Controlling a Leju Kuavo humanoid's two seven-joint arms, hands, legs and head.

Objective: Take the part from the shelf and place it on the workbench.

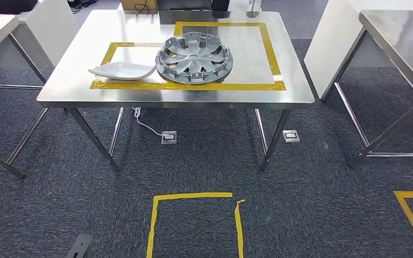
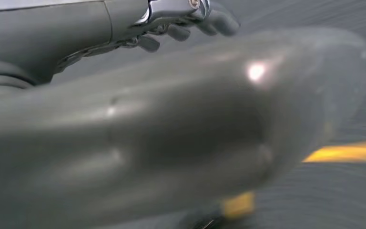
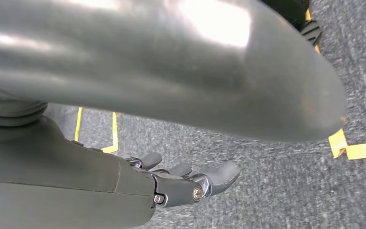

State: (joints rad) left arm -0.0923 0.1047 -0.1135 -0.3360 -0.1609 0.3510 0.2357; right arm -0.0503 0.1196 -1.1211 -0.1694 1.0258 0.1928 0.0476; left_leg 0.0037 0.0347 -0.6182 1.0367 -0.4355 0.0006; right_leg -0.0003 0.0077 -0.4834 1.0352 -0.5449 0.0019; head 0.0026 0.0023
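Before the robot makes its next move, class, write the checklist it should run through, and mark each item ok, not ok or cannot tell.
1. Left hand holds nothing: ok, fingers loosely apart over the carpet.
2. Right hand holds nothing: ok.
3. Wheel cover lies on the table: ok, inside the yellow tape.
4. White part lies on the table: ok, beside the wheel cover.
5. Shelf within reach: cannot tell.

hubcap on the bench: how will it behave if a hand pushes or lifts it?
The hubcap lies flat on the steel workbench, so it would likely slide, not roll. Its open spokes and thin rim suggest light plastic that may flex in a one-sided grip. It touches the white part, so a push leftward could shove that.
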